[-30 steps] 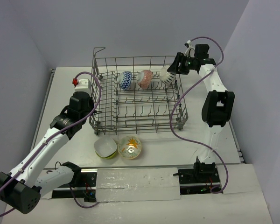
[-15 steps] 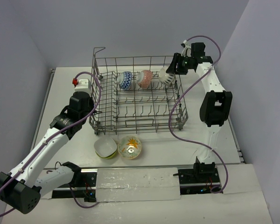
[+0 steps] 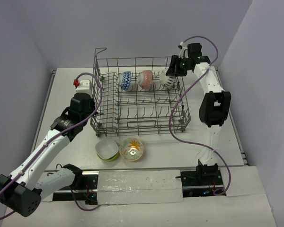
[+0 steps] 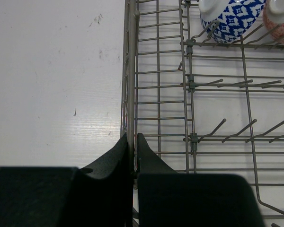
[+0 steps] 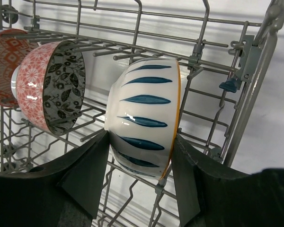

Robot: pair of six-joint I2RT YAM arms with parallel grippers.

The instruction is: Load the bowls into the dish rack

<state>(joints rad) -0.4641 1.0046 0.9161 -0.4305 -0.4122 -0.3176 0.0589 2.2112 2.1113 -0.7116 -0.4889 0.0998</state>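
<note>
The grey wire dish rack stands mid-table. In its back row a blue-white bowl and a red-orange bowl stand on edge. My right gripper is shut on a white bowl with dark marks at the row's right end. In the right wrist view both fingers press that bowl, which sits on edge among the tines. My left gripper is shut on the rack's left rim wire. A lime-green bowl and a yellow-floral bowl sit on the table before the rack.
A raised wire loop stands at the rack's back left corner. A small red-and-white piece sits on the left arm's wrist. Purple cables hang from both arms. Walls close in at the back and right.
My right wrist has swung a little left and toward the back, still holding the white bowl over the rack's back right. The left arm has not moved.
</note>
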